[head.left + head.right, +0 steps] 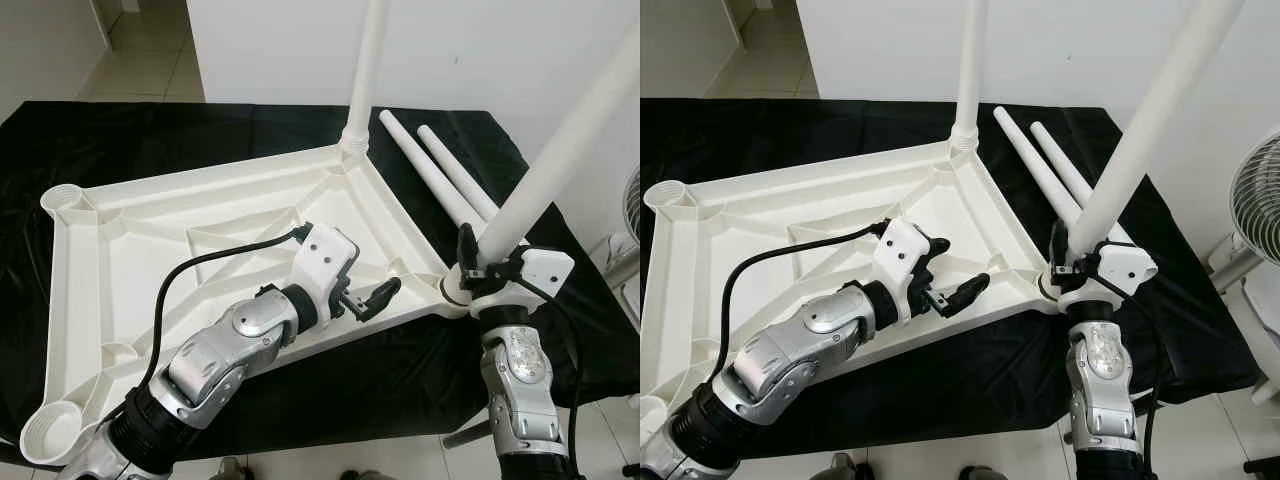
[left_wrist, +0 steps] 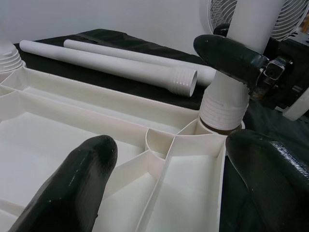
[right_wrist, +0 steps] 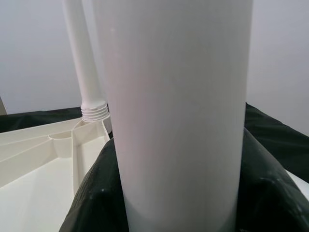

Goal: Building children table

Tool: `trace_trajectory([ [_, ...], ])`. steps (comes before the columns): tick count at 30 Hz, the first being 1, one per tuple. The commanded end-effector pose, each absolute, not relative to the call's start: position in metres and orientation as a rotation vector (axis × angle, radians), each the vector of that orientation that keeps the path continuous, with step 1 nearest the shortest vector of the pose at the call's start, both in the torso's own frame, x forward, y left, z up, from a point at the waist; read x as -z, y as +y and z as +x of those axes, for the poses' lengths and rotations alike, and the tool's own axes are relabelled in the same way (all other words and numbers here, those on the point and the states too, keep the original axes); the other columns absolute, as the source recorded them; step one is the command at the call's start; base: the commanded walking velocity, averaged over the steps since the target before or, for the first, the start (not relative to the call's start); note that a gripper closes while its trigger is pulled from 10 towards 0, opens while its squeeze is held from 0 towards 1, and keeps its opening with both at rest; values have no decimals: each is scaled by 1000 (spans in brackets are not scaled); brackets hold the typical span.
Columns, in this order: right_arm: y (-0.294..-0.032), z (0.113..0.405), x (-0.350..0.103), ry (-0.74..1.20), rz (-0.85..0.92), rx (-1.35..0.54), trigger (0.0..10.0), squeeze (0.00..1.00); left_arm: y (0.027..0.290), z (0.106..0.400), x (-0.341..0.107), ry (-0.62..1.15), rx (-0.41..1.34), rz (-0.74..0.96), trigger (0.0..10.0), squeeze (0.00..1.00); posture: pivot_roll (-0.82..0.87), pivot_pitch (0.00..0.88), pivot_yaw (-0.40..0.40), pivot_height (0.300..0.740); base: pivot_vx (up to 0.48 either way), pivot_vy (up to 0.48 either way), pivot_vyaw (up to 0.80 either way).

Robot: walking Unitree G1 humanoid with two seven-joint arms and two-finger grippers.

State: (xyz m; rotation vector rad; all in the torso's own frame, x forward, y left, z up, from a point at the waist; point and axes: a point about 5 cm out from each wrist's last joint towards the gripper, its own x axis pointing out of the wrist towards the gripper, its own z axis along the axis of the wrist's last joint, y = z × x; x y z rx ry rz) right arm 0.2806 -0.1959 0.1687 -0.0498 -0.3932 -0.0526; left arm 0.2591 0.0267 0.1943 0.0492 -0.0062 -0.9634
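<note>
Clamping a white table leg [image 1: 560,150] between its jaws, right gripper [image 1: 484,262] holds it low, just above the threaded end seated in the near corner socket [image 2: 212,131] of the upside-down white tabletop [image 1: 150,250]; leg leans away to the robot's right. Left gripper [image 1: 368,300] hovers over tabletop's near rim, jaws spread, nothing between them, pointing toward that same socket. Beyond both jaws, a second leg [image 1: 368,60] stands upright in the far corner. Two loose legs [image 1: 440,170] lie side by side on the black-covered bench [image 1: 120,140], just past the held leg. Fan [image 1: 1255,190] stands at far right.
</note>
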Motion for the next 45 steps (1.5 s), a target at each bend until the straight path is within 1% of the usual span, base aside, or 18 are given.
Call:
trace_trajectory([
  [1,-192,279,-148,-302,-72,21,10000,0,22,249,-197,-7,1193,61,10000,0,-8,141,-4,740,0,0,0],
  [5,-187,275,-145,-301,-99,-13,10000,0,22,249,-198,-8,1187,62,10000,0,-8,141,-4,740,0,0,0],
  [9,-183,264,-140,-305,-121,-34,10000,0,25,250,-200,-10,1179,58,10000,0,-2,146,-4,740,0,0,0],
  [13,-183,256,-137,-310,-154,-35,10000,0,26,250,-201,-7,1177,54,10000,0,-7,150,2,740,0,0,0],
  [16,-185,253,-135,-306,-146,-33,10000,0,27,251,-201,-6,1181,52,10000,0,-9,152,6,740,0,0,0],
  [20,-187,251,-133,-312,-185,-31,10000,0,27,251,-202,-6,1181,51,10000,0,-13,152,10,740,0,0,0],
  [24,-189,253,-132,-313,-136,-9,10000,0,27,251,-203,-4,1187,49,10000,0,-13,153,14,740,0,0,0],
  [26,-191,254,-130,-299,-69,16,10000,0,27,251,-203,-2,1190,48,10000,0,-13,153,14,740,0,0,0],
  [29,-191,254,-128,-289,-48,30,10000,0,27,251,-203,-2,1189,48,10000,0,-9,155,15,740,0,0,0],
  [30,-193,254,-126,-271,-2,52,10000,0,27,251,-203,-3,1188,49,10000,0,-9,155,15,740,0,0,0],
  [31,-195,254,-120,-240,92,88,10000,0,28,251,-204,-4,1182,50,10000,0,-6,153,13,740,0,0,0],
  [38,-202,254,-115,-208,128,132,10000,0,28,251,-205,-4,1181,48,10000,0,-5,149,13,740,0,0,0],
  [45,-199,258,-115,-179,108,106,10000,0,29,251,-204,-3,1179,47,10000,0,-6,148,12,740,0,0,0],
])
